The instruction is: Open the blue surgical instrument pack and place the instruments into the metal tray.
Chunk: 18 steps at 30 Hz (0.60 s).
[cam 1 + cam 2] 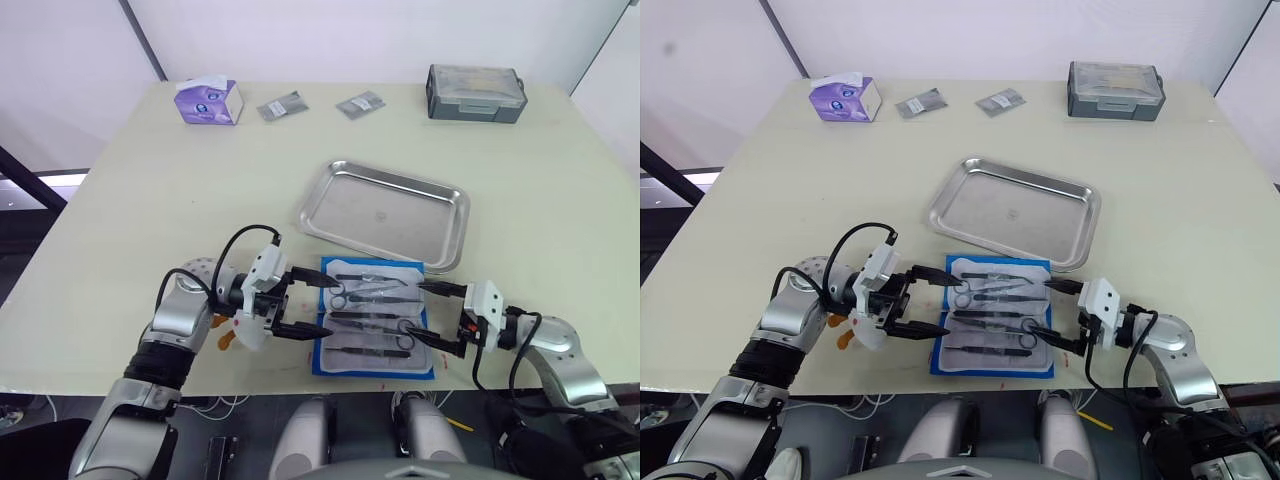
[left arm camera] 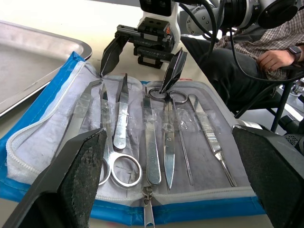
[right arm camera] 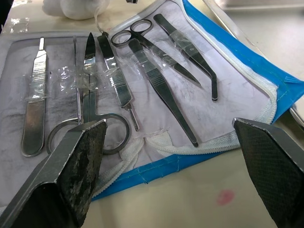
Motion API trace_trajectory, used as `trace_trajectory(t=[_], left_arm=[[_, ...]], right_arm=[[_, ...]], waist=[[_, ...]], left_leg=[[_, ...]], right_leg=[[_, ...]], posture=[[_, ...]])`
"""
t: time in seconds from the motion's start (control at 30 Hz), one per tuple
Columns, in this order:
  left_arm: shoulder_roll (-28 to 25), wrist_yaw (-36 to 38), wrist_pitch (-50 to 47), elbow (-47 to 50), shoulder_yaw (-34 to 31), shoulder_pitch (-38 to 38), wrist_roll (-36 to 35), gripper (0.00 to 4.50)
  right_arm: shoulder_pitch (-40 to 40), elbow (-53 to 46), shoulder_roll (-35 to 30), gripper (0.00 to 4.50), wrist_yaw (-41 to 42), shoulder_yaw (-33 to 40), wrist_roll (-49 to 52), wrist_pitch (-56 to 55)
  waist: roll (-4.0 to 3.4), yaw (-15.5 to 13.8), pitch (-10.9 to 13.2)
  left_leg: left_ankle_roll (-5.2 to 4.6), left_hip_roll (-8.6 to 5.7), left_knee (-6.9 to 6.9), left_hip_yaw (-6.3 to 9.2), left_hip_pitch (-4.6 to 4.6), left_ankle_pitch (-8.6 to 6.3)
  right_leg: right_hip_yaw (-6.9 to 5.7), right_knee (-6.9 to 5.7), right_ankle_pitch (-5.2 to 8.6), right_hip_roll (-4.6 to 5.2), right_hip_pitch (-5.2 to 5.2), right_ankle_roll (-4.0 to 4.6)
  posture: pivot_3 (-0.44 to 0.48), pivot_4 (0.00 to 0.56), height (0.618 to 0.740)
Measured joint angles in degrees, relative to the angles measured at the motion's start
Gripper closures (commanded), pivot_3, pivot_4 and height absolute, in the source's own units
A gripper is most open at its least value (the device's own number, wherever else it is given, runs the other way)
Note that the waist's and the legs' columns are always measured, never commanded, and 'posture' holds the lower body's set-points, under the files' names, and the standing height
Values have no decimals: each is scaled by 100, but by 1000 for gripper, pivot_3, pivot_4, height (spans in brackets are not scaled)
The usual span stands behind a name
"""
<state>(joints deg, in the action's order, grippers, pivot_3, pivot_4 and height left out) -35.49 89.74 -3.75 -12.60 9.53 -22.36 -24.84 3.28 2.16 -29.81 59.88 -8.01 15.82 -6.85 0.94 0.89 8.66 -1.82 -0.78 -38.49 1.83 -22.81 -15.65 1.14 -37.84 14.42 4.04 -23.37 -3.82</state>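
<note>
Both grippers spread | pack open | tray empty

Print on small grey packets too small to read, person cut off by edge

text: none legible | tissue box: print too small to read

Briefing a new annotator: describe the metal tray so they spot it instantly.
Start at the pale table and look to its middle. The metal tray lies there, touching the far edge of the opened blue surgical instrument pack. It is shiny steel with rounded corners and a low rim, and holds nothing, unlike the grey lidded box at the far edge.
</note>
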Motion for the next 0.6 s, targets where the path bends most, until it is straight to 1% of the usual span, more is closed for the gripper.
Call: trace_trajectory(t=[0.37,0.6], left_arm=[[92,0,126,-174,4,-19,65,0],[147,0,179,-270,5,-49,119,0]], right_arm=[[13,63,1,77,41,-50,-27,-246],[68,41,1,77,57,-108,-29,-179]], waist=[[0,-1,-1],[0,-1,-1]], left_leg=[[0,0,1,0,1,0],[0,0,1,0,1,0]], right_leg=[[0,-1,0,0,0,0],[0,-1,0,0,0,1]], posture=[[0,150,734],[0,150,734]])
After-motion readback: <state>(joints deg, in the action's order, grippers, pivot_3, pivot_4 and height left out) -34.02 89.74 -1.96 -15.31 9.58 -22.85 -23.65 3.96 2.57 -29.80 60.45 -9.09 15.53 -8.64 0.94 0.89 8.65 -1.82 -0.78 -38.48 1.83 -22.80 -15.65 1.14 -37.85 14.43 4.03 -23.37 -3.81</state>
